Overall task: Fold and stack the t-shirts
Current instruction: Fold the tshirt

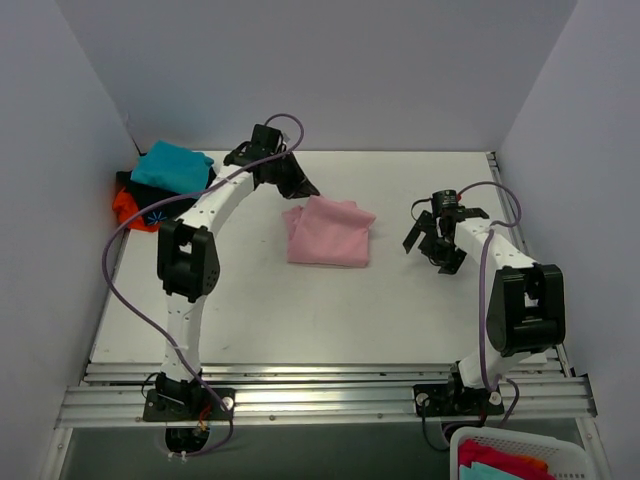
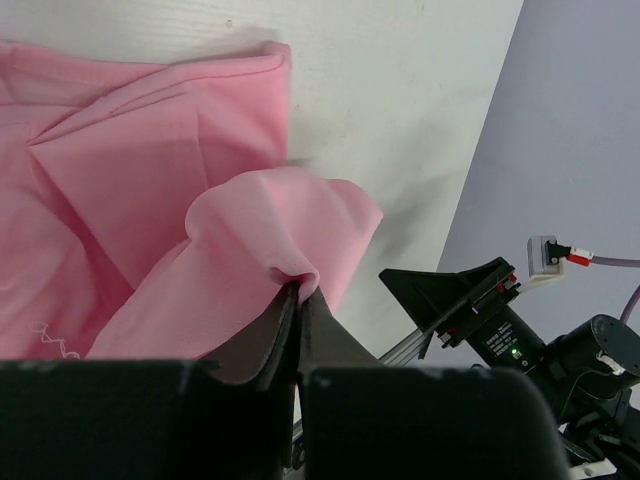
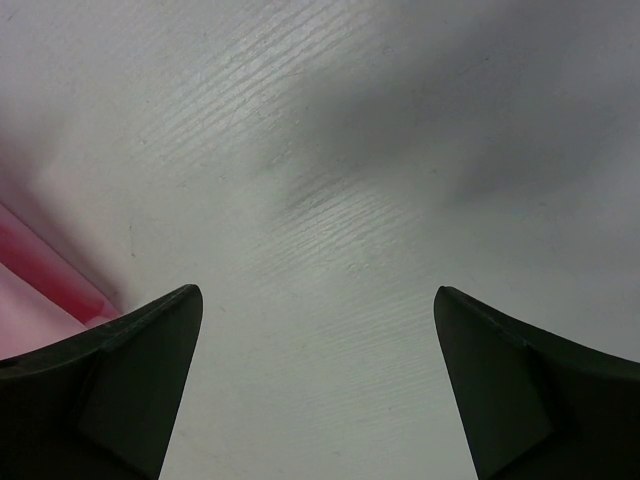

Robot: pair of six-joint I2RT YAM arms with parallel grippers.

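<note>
With the left gripper (image 2: pixel 298 290) clenched on the far-left corner of the pink t-shirt (image 1: pixel 330 232) in the middle of the table (image 1: pixel 300 320), and the right gripper (image 3: pixel 315 292) open and empty near its right edge, lift that corner only a little and lay it flat, without dragging lower layers.

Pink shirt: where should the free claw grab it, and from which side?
Probably grip the shirt by its right edge, coming from the right and pinching from above. It lies folded on the table with its far part held up, the open right claw hovers beside that edge, and the left claw pinches its far-left corner.
</note>
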